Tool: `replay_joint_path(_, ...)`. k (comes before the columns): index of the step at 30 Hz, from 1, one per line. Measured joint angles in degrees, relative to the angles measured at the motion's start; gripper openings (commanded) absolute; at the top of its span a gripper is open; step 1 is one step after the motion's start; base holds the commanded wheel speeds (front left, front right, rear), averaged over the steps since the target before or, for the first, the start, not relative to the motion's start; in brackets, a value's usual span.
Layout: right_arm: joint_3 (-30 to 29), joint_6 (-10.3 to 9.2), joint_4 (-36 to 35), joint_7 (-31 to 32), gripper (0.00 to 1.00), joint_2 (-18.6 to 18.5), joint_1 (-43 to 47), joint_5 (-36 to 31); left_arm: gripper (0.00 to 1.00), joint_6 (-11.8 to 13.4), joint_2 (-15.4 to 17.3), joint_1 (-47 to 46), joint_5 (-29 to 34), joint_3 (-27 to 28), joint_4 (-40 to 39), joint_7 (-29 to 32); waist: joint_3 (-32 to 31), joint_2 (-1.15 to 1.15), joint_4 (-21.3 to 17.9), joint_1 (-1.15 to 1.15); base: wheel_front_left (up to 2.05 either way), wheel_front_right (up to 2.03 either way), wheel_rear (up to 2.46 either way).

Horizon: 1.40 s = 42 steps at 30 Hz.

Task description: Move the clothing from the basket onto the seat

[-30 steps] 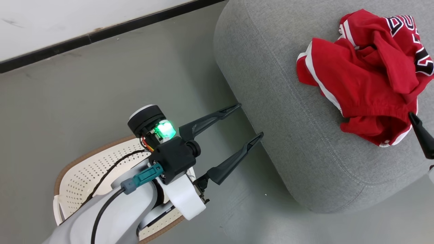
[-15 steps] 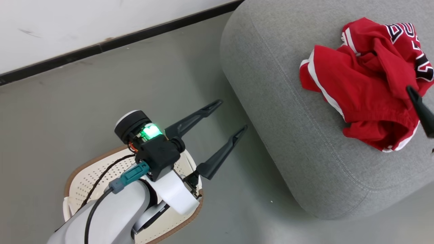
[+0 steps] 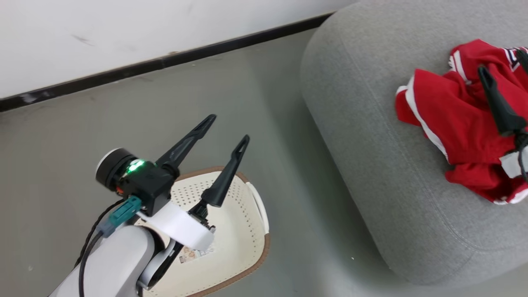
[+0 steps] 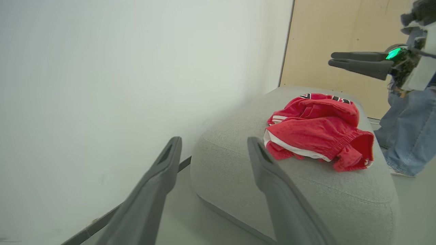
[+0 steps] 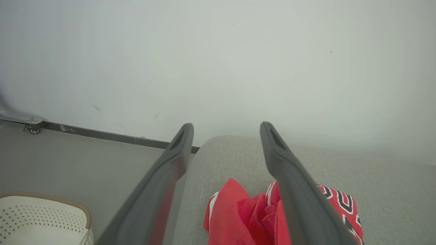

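My left gripper (image 3: pixel 229 128) hangs over the basket (image 3: pixel 264 243), fingers spread wide with nothing between them. From the basket, the seat (image 3: pixel 371 144) lies toward three o'clock. The clothing (image 3: pixel 445 119) sits crumpled on top of the seat, toward two o'clock and well apart from the basket. My right gripper (image 5: pixel 227 125) hovers above that heap, fingers just as wide apart and holding nothing.

I judge the fabric to be light, limp and a little slick. It would sag and slide rather than keep a shape, and it cannot break. If I had to lift it, I would pinch a thick bunched fold, or the white-trimmed hem at the heap's nine o'clock edge, rather than a single thin layer.
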Motion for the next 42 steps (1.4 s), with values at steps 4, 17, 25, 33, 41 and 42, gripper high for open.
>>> replay_joint_path(4, -0.59, 0.0, 0.64, -0.52, 1.0, 2.48, -1.0, -2.12, 1.0, 1.25, 0.08, 2.09, -0.41, 1.48, 0.14, 0.0, -0.73, 0.0, 1.85, 0.0, 0.0, 0.0, 0.0)
replay_joint_path(17, -3.65, 0.0, 3.11, -1.99, 1.0, 10.63, -1.97, -10.53, 1.0, 5.27, -1.62, 7.82, -0.89, 8.37, -1.0, -0.14, -3.67, 0.0, 7.85, 0.0, 0.0, 0.0, 0.0)
replay_joint_path(25, -4.43, 0.0, 3.34, -2.65, 1.0, 16.1, 0.84, -15.64, 1.0, 6.56, -3.33, 11.5, -0.69, 10.71, -1.33, -0.14, -6.03, 0.0, 10.96, 0.0, 0.0, 0.0, 0.0)
replay_joint_path(33, -6.6, 0.0, 3.58, -3.04, 1.0, 20.15, 4.9, -18.66, 1.0, 7.65, -4.22, 14.02, 0.51, 12.62, -1.37, -0.14, -8.45, 0.0, 13.14, 0.0, 0.0, 0.0, 0.0)
replay_joint_path(41, -10.23, 0.0, 4.65, -3.05, 1.0, 23.73, 10.18, -20.53, 1.0, 8.94, -5.63, 17.35, 1.63, 14.49, -0.19, -0.14, -11.39, 0.0, 14.94, 0.0, 0.0, 0.0, 0.0)
replay_joint_path(42, -10.66, 0.0, 4.65, -3.07, 1.0, 24.19, 10.78, -21.0, 1.0, 9.13, -5.83, 17.69, 1.65, 14.69, -0.08, -0.14, -11.76, 0.0, 15.13, 0.0, 0.0, 0.0, 0.0)
